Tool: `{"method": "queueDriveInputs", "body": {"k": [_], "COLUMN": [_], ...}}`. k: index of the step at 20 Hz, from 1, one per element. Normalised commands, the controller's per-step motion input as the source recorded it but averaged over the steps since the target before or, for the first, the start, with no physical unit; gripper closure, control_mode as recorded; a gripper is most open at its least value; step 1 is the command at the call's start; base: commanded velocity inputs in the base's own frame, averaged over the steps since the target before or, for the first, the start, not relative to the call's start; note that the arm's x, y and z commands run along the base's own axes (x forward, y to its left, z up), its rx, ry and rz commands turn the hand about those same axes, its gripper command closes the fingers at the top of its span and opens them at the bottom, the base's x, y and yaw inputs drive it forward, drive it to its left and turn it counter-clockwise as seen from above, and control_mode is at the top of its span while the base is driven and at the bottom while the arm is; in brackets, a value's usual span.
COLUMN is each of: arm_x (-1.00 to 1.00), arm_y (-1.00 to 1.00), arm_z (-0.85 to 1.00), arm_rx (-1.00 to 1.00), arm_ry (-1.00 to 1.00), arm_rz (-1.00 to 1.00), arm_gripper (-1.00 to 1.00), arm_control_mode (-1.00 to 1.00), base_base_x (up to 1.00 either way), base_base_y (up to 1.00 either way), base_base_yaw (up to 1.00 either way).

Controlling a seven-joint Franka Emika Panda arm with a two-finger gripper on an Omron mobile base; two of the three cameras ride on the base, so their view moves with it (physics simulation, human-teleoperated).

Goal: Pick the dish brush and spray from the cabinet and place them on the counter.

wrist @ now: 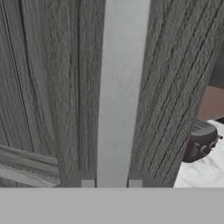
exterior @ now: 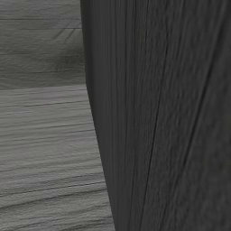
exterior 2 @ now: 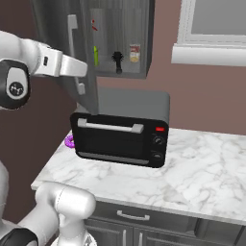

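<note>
Cabinet door (exterior 2: 65, 53) stands swung open, and the tool (wrist: 111, 183) is clenched on the door's pale handle (wrist: 120, 92), which runs straight up between the two fingertips in the hand view. In the right base view the white arm (exterior 2: 57, 65) reaches across to that handle (exterior 2: 73, 33), with the open cabinet (exterior 2: 120, 38) just beyond it. On the shelf (exterior 2: 120, 73) inside sit a slim green item that I take to be the spray (exterior 2: 95, 55), a dark brush (exterior 2: 117, 60) near the middle, and a yellow-labelled jar (exterior 2: 135, 53) to the right; all three are small, so the spray's identity is a judgement. Below the cabinet, a black toaster oven (exterior 2: 120, 139) stands on the marble tabletop (exterior 2: 202, 173), with a purple object (exterior 2: 69, 141) partly hidden at its left end. The left base view is taken up by the dark wood grain of the door (exterior: 171, 113). Assessment: only access to the cabinet has been gained. Neither brush nor spray has been taken up; both remain on the shelf. Releasing the handle, two picks and two placements on the tabletop are left, with free marble to the right of the oven available.
</note>
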Motion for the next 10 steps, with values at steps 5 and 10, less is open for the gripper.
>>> {"method": "queueDriveInputs", "body": {"k": [5, 10], "arm_x": [-0.32, -0.33], "arm_y": [0.17, 0.11], "arm_z": [0.00, 0.00], "arm_rx": [0.00, 0.00], "arm_ry": [0.00, 0.00], "arm_rz": [-0.05, -0.04], "arm_gripper": [1.00, -1.00], "arm_control_mode": [-1.00, -1.00], "base_base_x": [0.00, 0.00], "base_base_y": [0.00, 0.00], "base_base_yaw": [0.00, 0.00]}}
